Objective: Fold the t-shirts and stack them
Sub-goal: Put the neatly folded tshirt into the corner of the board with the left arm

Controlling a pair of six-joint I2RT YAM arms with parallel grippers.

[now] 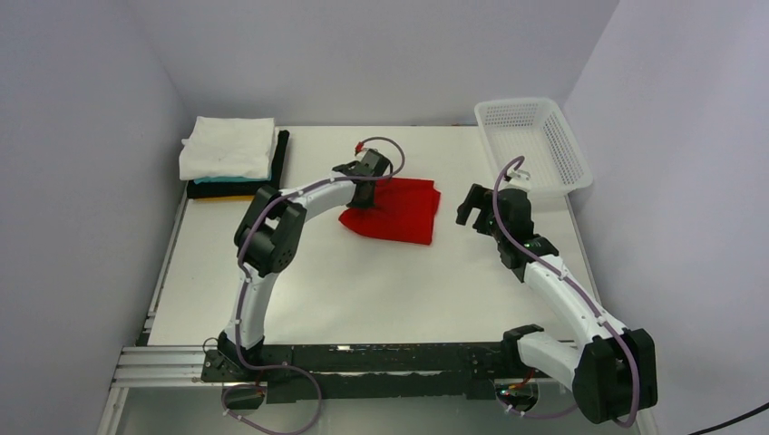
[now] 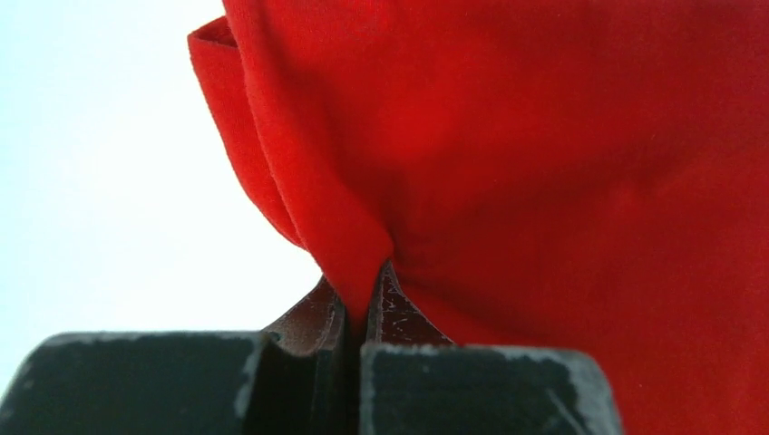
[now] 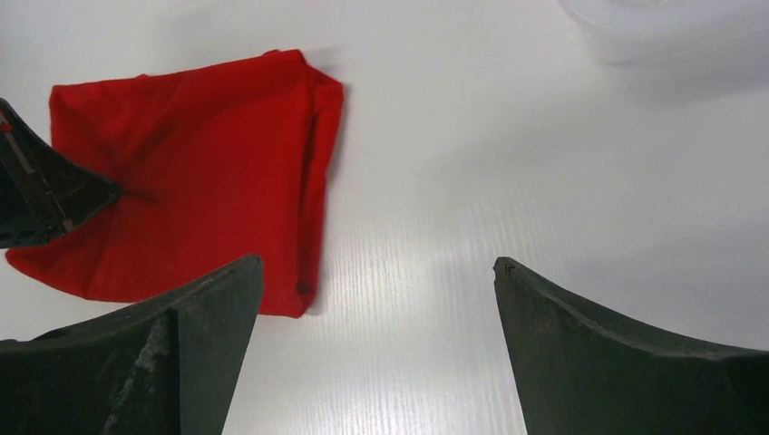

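Two fingers [image 2: 399, 322] of the arched left arm [image 1: 272, 231] pinch the red t-shirt [image 1: 399, 210].

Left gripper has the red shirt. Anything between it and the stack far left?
Nothing visible. The left gripper is shut on the red shirt; only bare table lies between it and the folded stack. The basket sits far right, off that path.
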